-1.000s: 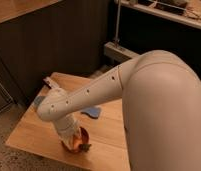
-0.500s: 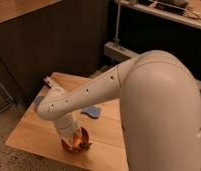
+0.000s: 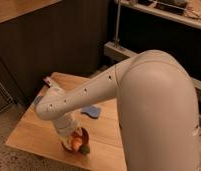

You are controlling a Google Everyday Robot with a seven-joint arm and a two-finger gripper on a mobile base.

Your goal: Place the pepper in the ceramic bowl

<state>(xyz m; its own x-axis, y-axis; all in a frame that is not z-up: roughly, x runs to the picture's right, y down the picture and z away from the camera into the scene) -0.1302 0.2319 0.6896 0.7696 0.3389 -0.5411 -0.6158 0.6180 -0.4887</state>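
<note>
The ceramic bowl is a dark reddish-brown vessel near the front edge of the wooden table, partly covered by my gripper. The orange pepper shows low at the bowl, with its green stem end to the right. I cannot tell whether it rests inside the bowl or is held. My gripper points down right over the bowl and pepper. My white forearm reaches in from the right.
A light-blue object lies on the table behind the bowl. A small pale object sits at the table's back left corner. Dark cabinets stand behind, and a metal shelf is at the right.
The wrist has shifted slightly. The gripper stays low over the bowl with the pepper under it.
</note>
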